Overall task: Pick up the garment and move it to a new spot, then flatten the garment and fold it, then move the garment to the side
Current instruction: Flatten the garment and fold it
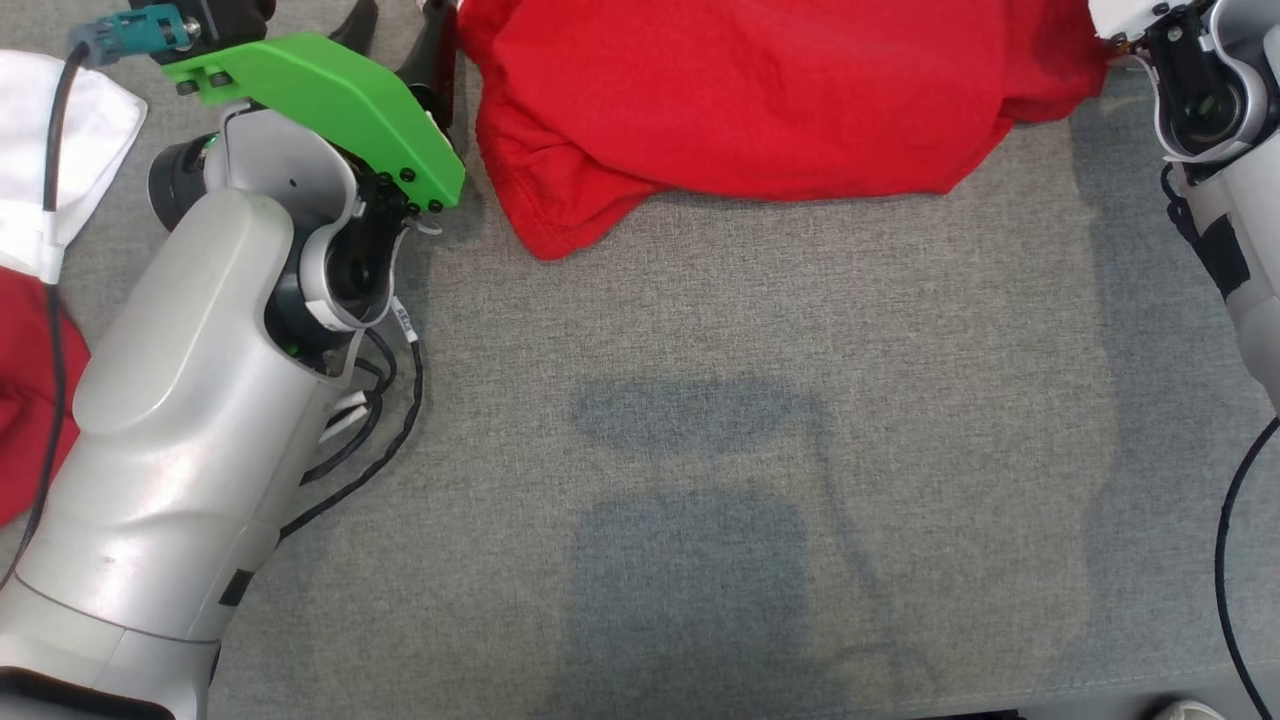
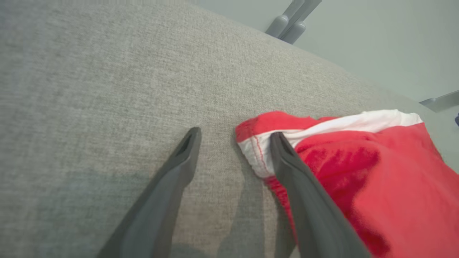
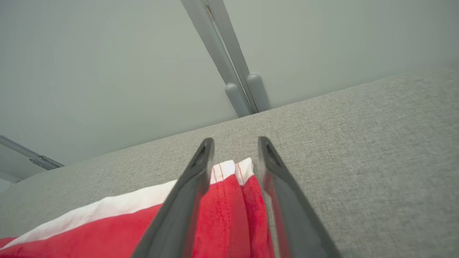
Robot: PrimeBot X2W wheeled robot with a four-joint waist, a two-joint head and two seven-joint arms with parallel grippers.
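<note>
1. Head view: the red garment [image 1: 760, 90] lies bunched at the far middle of the grey fabric surface [image 1: 700, 450], its near edge rumpled. The left arm [image 1: 200, 400], carrying a green bracket [image 1: 330, 100], reaches to the garment's left edge. The dark fingers of the left gripper [image 1: 400, 30] stand just beside the cloth. The right arm [image 1: 1240, 200] reaches to the garment's right end. A white cloth [image 1: 50, 150] and a second red cloth [image 1: 30, 420] lie at the surface's left edge.

2. Left wrist view: the left gripper [image 2: 235, 133] is spread wide and grips nothing. One finger [image 2: 179, 161] is over bare grey fabric. The other lies across the garment's corner, where a white hem band [image 2: 358, 123] with red stitching shows.

3. Right wrist view: the fingers of the right gripper [image 3: 235, 140] stand parted, released. The garment's white-edged hem corner [image 3: 233, 168] lies loose between them on the grey surface. Beyond the surface's edge stand two grey posts [image 3: 247, 93] against a pale wall [image 3: 107, 53].
</note>
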